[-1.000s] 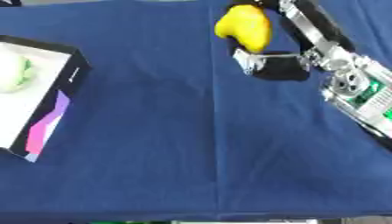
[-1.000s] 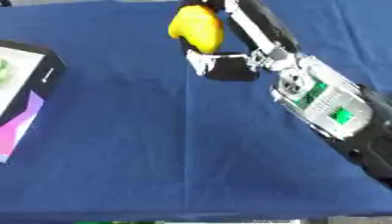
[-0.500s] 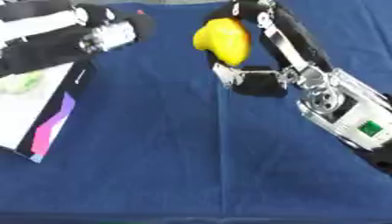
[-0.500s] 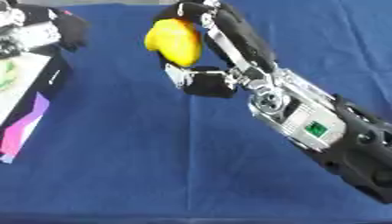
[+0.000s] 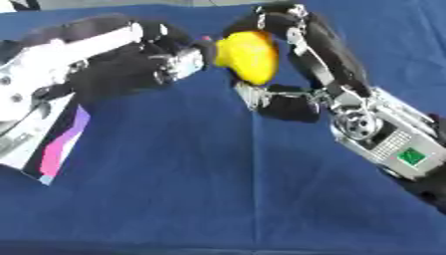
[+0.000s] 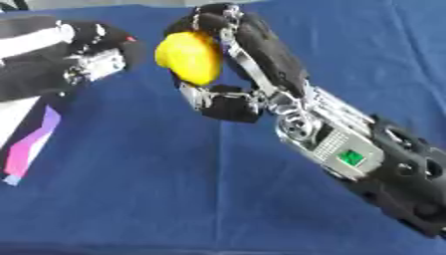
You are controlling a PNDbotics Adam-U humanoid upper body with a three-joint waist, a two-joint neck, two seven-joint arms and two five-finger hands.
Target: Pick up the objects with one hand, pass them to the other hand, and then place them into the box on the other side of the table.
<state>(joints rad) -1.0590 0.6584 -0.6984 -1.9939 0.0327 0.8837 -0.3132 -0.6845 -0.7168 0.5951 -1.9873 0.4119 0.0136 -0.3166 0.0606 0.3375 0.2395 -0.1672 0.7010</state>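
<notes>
**Handover above the blue cloth**

Fruit (image 5: pixel 248 56), yellow, sits high over the cloth (image 5: pixel 200 189), clasped in the curled fingers of the right hand (image 5: pixel 292 60), presented sideways for the taking; the left hand (image 5: pixel 170 62) hangs just beside the fruit, whether spread or curled I cannot tell; the box (image 5: pixel 39 144) waits left of the fruit, ready to receive it.

Blue-clothed table (image 5: pixel 200 189), box (image 5: pixel 54 149) at left

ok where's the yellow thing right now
Upper middle of both views: the yellow object is held off the blue cloth by the right hand, with the left hand beside it.
</notes>
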